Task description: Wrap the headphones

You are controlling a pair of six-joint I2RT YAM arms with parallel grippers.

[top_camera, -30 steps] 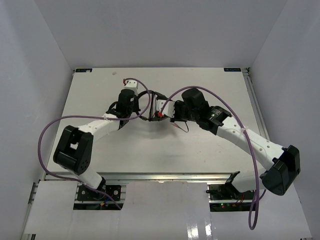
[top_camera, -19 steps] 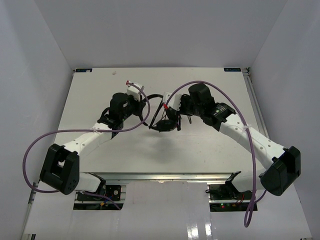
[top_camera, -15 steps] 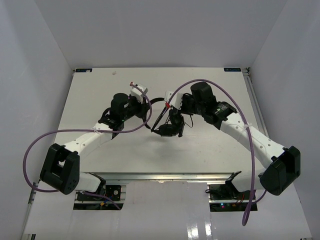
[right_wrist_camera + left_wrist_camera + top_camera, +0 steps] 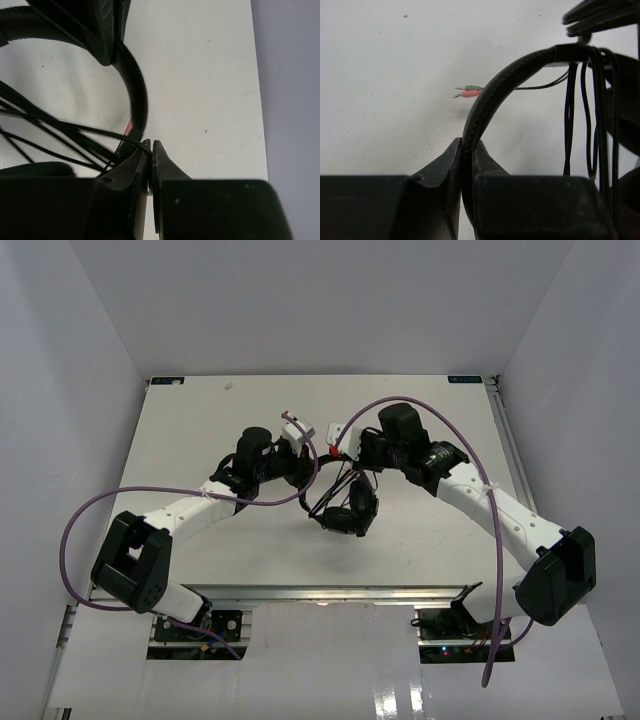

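The black headphones (image 4: 348, 512) hang between my two grippers above the middle of the table, ear cups lowest. My left gripper (image 4: 303, 462) is shut on the thin headband (image 4: 487, 102), which arches up and right from the jaws. Several strands of the thin dark cord (image 4: 592, 125) hang beside the headband, and its green and pink plugs (image 4: 470, 91) show beyond it. My right gripper (image 4: 345, 458) is shut on one strand of the cord (image 4: 112, 136) right at its fingertips (image 4: 161, 155), close beside the headband (image 4: 137, 95). More cord strands (image 4: 50, 131) fan out to the left.
The white table (image 4: 200, 420) has raised edges; grey walls stand on three sides. Thick purple arm cables (image 4: 85, 515) loop off the left arm and over the right arm (image 4: 470, 465). The two wrists are very close together near the table's middle.
The headphones still hang between my grippers, ear cups down. My left gripper has moved right, toward the right gripper, still holding the headband.
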